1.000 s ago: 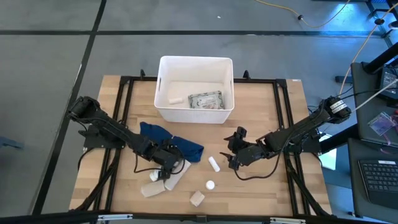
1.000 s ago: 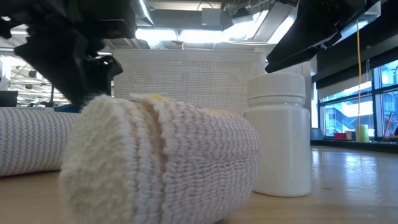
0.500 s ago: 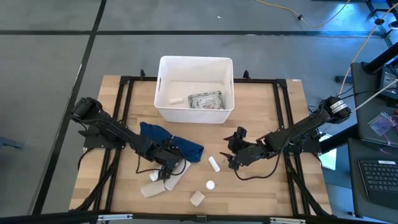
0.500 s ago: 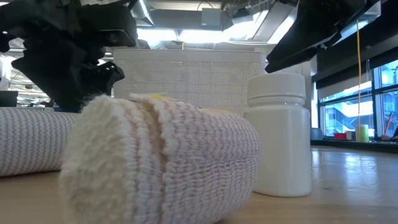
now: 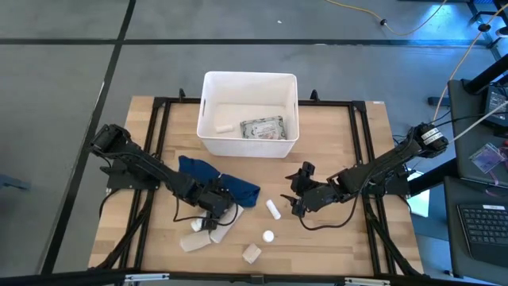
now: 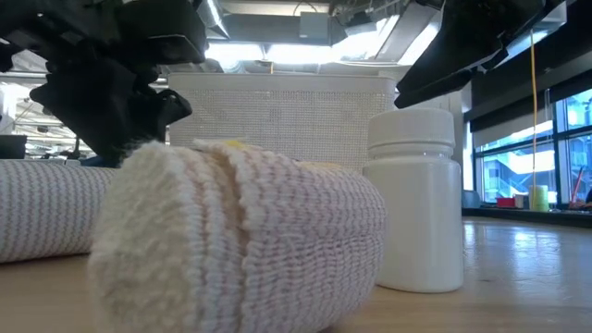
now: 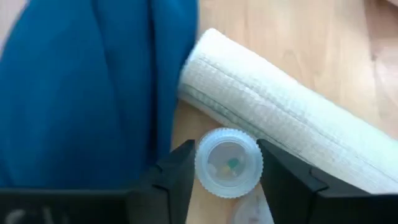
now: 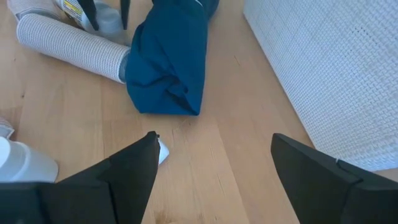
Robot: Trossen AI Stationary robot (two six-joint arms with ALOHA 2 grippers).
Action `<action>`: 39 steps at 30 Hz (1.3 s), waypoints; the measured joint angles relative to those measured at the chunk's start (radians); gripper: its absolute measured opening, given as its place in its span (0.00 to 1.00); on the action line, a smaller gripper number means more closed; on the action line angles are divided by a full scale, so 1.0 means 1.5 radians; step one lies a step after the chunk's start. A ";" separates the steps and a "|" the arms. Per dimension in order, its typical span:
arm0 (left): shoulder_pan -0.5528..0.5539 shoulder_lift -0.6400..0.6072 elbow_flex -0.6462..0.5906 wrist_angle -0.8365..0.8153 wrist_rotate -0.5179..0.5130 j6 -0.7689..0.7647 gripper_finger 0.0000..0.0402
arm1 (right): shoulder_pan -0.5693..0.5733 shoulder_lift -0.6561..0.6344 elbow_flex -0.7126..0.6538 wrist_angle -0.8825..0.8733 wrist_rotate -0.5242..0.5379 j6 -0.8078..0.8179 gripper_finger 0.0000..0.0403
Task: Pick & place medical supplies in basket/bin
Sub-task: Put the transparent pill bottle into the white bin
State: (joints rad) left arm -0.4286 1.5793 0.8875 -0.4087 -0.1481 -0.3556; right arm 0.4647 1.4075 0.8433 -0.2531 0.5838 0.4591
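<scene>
The white bin [image 5: 208, 111] stands at the table's far middle and holds a grey dotted packet [image 5: 263, 129] and a pale roll [image 5: 225, 126]. My left gripper [image 5: 213, 219] is open and points down beside the blue cloth [image 5: 221, 183]. Its fingers stand on either side of a clear vial [image 7: 229, 163], next to a long bandage roll [image 7: 292, 134]. A white vial [image 5: 273, 209], a capped bottle [image 5: 268, 236] and a beige block [image 5: 252, 253] lie on the wood. My right gripper [image 5: 297, 195] is open, just right of the white vial. My left gripper has one finger [image 7: 181, 173] on each side of the clear vial's cap [image 7: 229, 149], coming from above and pointing down. Whether the fingers touch the cap, I cannot tell. The vial stands upright on the table.
A labelled bottle [image 5: 196, 226] and a beige roll [image 5: 193, 242] lie near the left gripper. In the low view a bandage roll [image 6: 240, 236] and a white bottle [image 6: 416, 199] fill the foreground, before the bin's wall [image 6: 277, 106]. Black frame rails [image 5: 361, 143] run along both table sides.
My left gripper has moved slightly down over the vial, as the low view shows. My right arm has kept still.
</scene>
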 joint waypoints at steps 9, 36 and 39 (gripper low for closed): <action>0.002 -0.083 0.102 -0.063 0.076 0.080 0.34 | 0.000 0.000 0.000 0.000 0.000 0.001 0.76; 0.582 -0.004 0.300 0.032 0.176 0.251 0.35 | 0.000 0.000 0.000 -0.003 0.000 -0.018 0.76; 0.612 0.055 0.300 0.079 0.240 0.225 0.35 | 0.000 0.000 0.000 -0.004 0.000 -0.019 0.76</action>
State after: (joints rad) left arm 0.4899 1.6623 1.3380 -0.2902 0.2126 -0.0175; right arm 0.4646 1.4075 0.8433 -0.2584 0.5835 0.4309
